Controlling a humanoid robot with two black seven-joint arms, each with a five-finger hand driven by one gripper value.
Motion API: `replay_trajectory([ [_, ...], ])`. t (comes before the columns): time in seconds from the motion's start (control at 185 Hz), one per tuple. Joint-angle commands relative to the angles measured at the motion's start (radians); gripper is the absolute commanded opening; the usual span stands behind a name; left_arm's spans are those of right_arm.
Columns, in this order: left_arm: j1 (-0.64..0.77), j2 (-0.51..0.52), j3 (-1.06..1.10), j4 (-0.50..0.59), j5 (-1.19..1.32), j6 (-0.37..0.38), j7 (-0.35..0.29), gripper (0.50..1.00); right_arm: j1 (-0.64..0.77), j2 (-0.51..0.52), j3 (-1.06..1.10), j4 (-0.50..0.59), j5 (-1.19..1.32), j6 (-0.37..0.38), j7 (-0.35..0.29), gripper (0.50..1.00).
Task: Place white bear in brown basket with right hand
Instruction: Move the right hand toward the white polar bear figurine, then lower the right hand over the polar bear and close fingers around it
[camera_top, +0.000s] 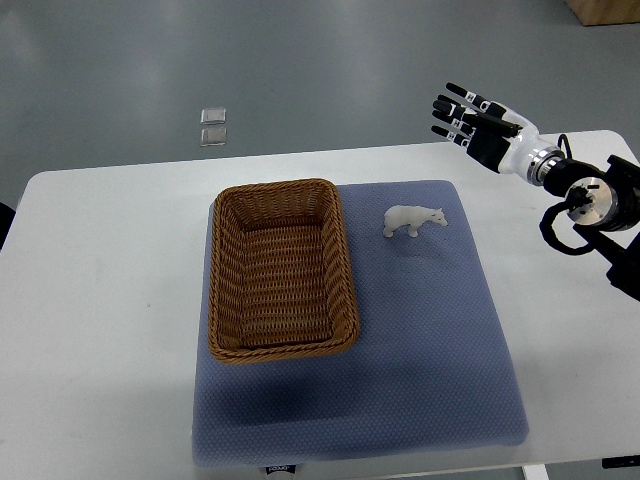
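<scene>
The white bear (413, 219) stands upright on its four legs on the blue mat (420, 350), side-on to me, its head pointing right. Nothing touches it. It sits just beside the brown basket (283, 270), off the basket's right wall and toward its far end, with a strip of bare mat between the two. The basket lies on the left part of the same mat, long side running away from me, and I can see nothing in it but its woven floor.

My right hand (478, 122) is up and to the right of the bear, well apart from it, hanging over the far right part of the white counter (100, 300) near its back edge. My fingers (452, 113) are spread and nearly straight, pointing left, and they hold nothing. My left arm shows only as a small dark bit at the left edge.

So by my reckoning the job has barely begun: no reach finished, no grasp made, no carry, no drop. What is left is all of it: bring my hand down and left onto the bear, close round its body, lift it over the near rim and let go inside.
</scene>
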Motion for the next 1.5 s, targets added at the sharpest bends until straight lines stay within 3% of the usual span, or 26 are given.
replay_trajectory([
  [0.0,0.000,0.000,0.000,-0.002,0.000,0.001,0.000,1.000,0.001,0.000,-0.001,0.000,-0.002,0.003,0.000,0.940],
  [0.663,-0.002,0.000,0.003,-0.002,0.000,0.001,0.000,1.000,0.030,0.001,-0.006,0.003,-0.292,0.015,0.005,0.938],
  [1.273,-0.002,0.000,0.003,-0.002,0.000,0.001,0.000,1.000,0.105,-0.002,-0.026,0.020,-1.027,0.161,0.034,0.938],
  [1.494,-0.002,0.000,0.003,-0.002,0.000,0.001,0.000,1.000,0.197,-0.002,-0.196,0.020,-1.229,0.167,0.069,0.938],
])
